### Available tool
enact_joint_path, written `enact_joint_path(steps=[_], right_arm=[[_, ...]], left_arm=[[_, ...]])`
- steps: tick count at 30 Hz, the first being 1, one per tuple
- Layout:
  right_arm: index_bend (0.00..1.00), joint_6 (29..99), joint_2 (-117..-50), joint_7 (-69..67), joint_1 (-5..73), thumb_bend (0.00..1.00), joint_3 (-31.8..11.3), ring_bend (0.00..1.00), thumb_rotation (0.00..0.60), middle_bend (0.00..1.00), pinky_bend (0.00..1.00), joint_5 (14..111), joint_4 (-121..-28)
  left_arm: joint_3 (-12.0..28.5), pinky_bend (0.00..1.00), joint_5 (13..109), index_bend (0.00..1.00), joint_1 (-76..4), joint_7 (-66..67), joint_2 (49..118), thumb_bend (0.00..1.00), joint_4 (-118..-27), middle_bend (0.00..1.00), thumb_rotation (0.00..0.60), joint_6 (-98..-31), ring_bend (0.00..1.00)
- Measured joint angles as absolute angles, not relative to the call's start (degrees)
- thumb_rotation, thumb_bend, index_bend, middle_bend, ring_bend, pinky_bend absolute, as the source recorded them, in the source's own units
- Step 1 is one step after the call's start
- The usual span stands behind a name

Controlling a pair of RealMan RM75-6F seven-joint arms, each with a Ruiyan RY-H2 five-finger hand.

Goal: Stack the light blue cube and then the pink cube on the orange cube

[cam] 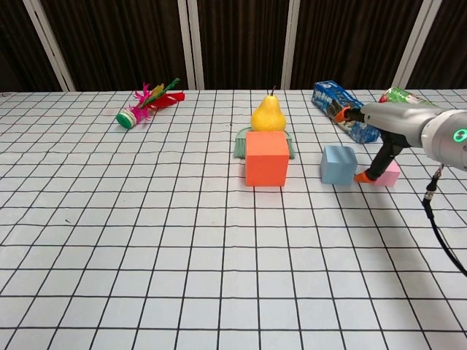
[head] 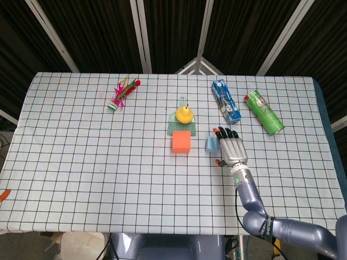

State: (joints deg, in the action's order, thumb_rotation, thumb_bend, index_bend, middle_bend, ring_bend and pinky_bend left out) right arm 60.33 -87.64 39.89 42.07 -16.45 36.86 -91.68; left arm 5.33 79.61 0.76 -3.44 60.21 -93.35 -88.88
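Nothing stacked yet: orange cube (cam: 266, 158) bare on top, light blue cube (cam: 338, 164) on the cloth just to its right, pink cube (cam: 389, 173) beyond. Right hand (head: 231, 147) spread over them, empty, one fingertip (cam: 361, 176) down between blue and pink. Both lifts remaining. Left hand just a fingertip at the left edge. No legible writing on blue packet (head: 225, 102) or green packet (head: 264, 112).
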Motion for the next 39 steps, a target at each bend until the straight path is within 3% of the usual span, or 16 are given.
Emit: enact_joint_path(steps=[14,23,39], right_arm=[[0.05,62.06,-88.37,41.93,44.94,0.29,-17.61,0.00,0.599,0.06,0.09,25.92,-91.24],[0.11,67.04,-93.26,42.50,47.99,0.29,-20.08,0.00,0.598,0.06,0.09,20.37,-89.96],[0.21,71.45,-96.63,48.01,51.38,0.29,-20.46,0.00,0.599,0.06,0.09,19.46,-85.94]], left_arm=[[5.18,0.00,79.69,0.09,0.36,-2.60,60.37,0.16,-93.58,0.00,0.600,-88.20,0.00],[5.34,0.00,79.49,0.09,0.52,-4.51,59.90,0.16,-93.05,0.00,0.600,-88.22,0.00],[5.44,0.00,79.37,0.10,0.74,-6.93,59.12,0.16,-92.10,0.00,0.600,-88.01,0.00]])
